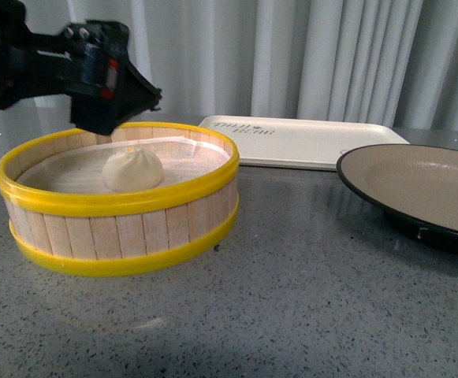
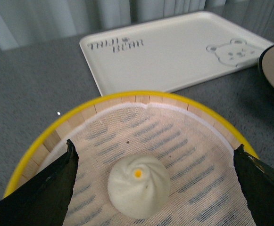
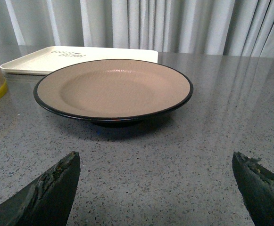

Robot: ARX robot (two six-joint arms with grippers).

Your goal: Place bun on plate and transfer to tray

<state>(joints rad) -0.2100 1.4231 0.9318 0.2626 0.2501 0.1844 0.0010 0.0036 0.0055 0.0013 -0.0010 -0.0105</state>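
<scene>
Speckled grey surface (image 1: 292,315) across the foreground of the front view. At lower left on it, a round wooden steamer (image 1: 118,228) with yellow rims, lined with white cloth (image 2: 193,150). Inside, about at the steamer's middle, the bun (image 1: 132,169), upright on the cloth, yellow dot on top. At upper left, the left tool (image 2: 154,146), over the steamer's far rim, spread wide to either side of the bun and clear of it. At the right edge, the plate (image 1: 418,185), partly cut off by the frame. Further back, upper middle, the tray (image 1: 307,142), flat on the surface, apart from the steamer. Right tool (image 3: 155,155) likewise spread wide, pointed at the plate, well short of it.
</scene>
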